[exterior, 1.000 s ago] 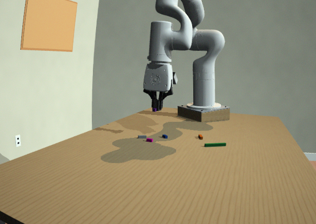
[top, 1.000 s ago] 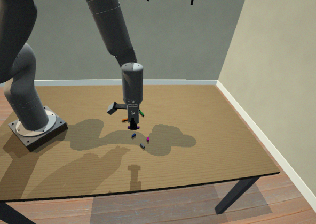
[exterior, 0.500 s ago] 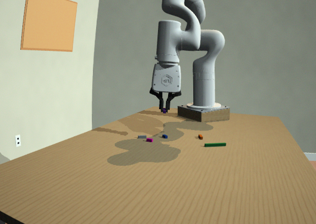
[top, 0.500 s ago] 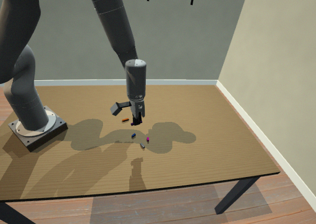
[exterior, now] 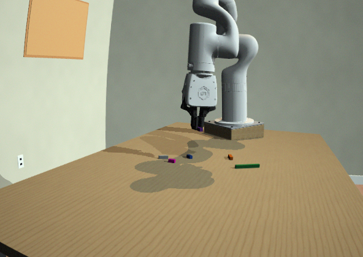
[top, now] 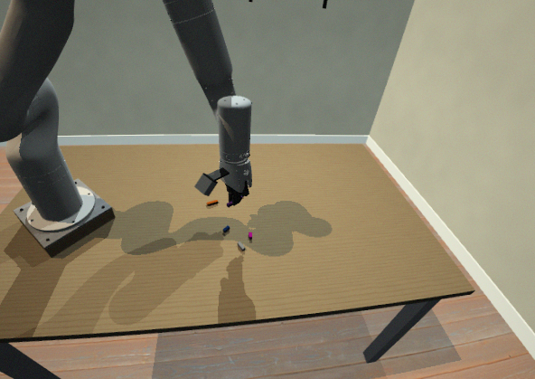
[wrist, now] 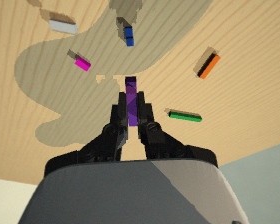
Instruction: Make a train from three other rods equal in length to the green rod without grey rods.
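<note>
My gripper (top: 237, 199) (exterior: 197, 126) (wrist: 132, 102) is shut on the purple rod (top: 229, 203) (exterior: 200, 129) (wrist: 132, 116) and holds it above the table. Two short blue rods (top: 226, 229) (exterior: 189, 156) (wrist: 129, 33) seem to lie end to end, a dark line between them in the wrist view; the exact gap is too small to tell. The green rod (exterior: 247, 166) (wrist: 185, 116) lies apart from them, hidden in the top view. The magenta rod (top: 250, 235) (exterior: 171, 161) (wrist: 82, 63) and orange rod (top: 211, 203) (exterior: 230, 157) (wrist: 209, 67) lie apart on either side of the blue rods.
The grey rod (top: 241, 246) (exterior: 163, 157) (wrist: 63, 26) lies near the magenta rod, not touching it. The robot's base (top: 68, 222) (exterior: 234, 130) stands on the table. Shadows of the arm fall across the table around the blue and magenta rods.
</note>
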